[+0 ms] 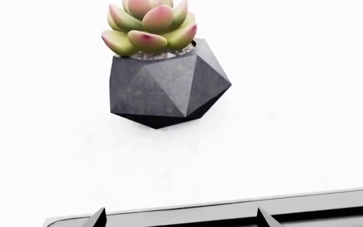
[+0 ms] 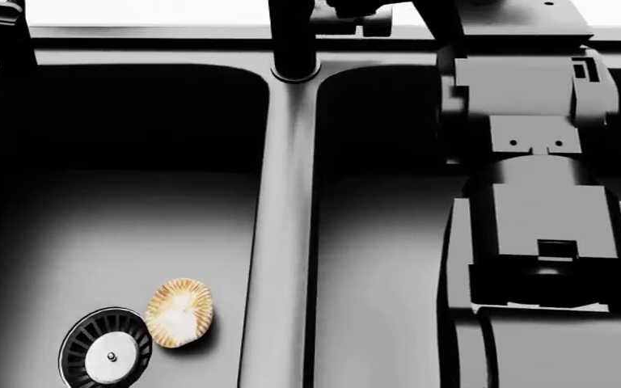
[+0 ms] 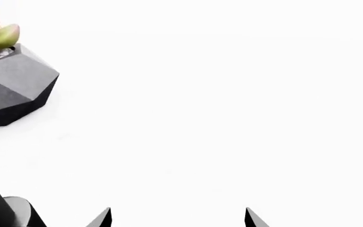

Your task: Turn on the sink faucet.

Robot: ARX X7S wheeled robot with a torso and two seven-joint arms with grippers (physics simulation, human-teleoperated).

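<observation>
Faucet (image 2: 292, 40) post stands at back end of sink (image 2: 268, 202) divider ridge; rigid, fixed, likely slick, so push the short lever stub beside its top. Right gripper (image 3: 178, 218) tips spread, empty, near it; left gripper (image 1: 180, 218) likewise spread.
</observation>
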